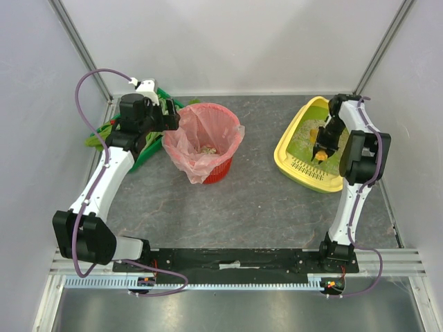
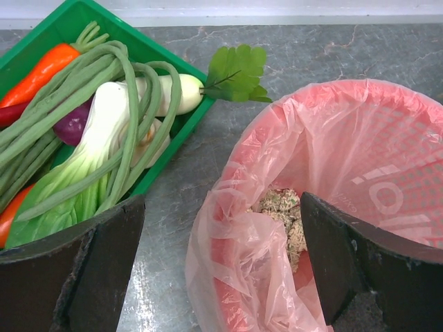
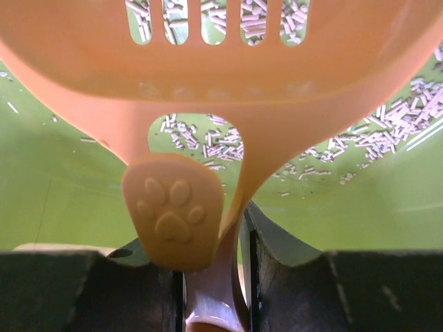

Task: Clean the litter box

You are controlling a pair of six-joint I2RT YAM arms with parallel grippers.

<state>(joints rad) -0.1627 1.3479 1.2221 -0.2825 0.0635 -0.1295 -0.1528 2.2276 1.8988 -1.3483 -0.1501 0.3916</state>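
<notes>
While right gripper clamps the orange scoop, litter box sits upper right of frame | left gripper gapes wide by red basket | next: skim shallow, sift pellets before lifting.

Taking the middle of the table as the clock's centre, a basket lined with a bag stands at 10 o'clock. Clumps of litter lie in the bag's bottom. A vegetable tray lies just beside the basket, at its 9 o'clock, against the table's left edge — partly under the left arm. The left gripper hangs above the gap between tray and basket. The litter box lies at 2 o'clock, well apart from the basket, its slotted rim at the near end. The right gripper is down inside the box — holding a litter scoop over the litter.
</notes>
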